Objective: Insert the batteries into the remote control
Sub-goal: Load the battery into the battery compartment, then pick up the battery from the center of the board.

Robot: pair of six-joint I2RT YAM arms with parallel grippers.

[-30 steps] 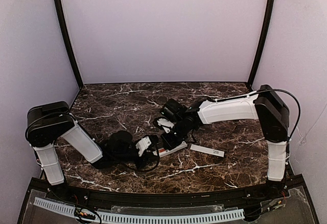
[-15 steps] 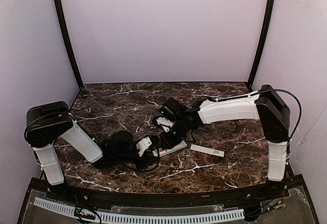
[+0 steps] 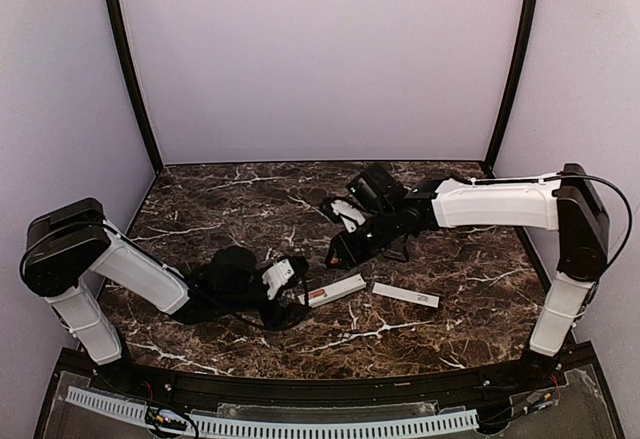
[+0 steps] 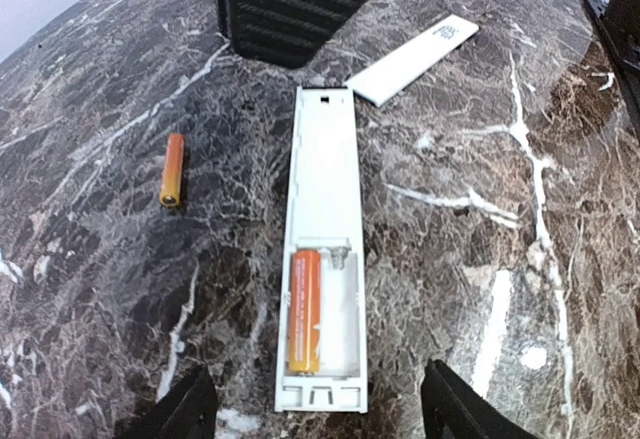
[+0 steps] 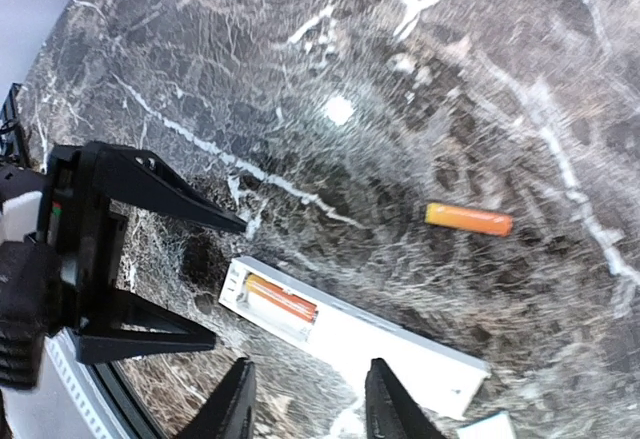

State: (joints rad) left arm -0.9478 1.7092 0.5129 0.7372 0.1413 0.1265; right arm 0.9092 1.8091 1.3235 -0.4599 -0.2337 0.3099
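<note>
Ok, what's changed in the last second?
The right gripper has come off the remote control and pulled back toward the far right, jaws apart and empty. The left arm has drawn back a little to the left; the left gripper is open at the remote's end, holding nothing. Remote control and cover strip lie where they were.

The table (image 4: 520,159) is dark brown marble with white veins. The remote control (image 4: 325,189) is plain white. The battery in its recess (image 4: 305,309) and the loose battery (image 4: 172,169) are both orange. The cover strip (image 4: 412,57) is white with small grey marks. The walls (image 3: 320,59) are pale lilac.
</note>
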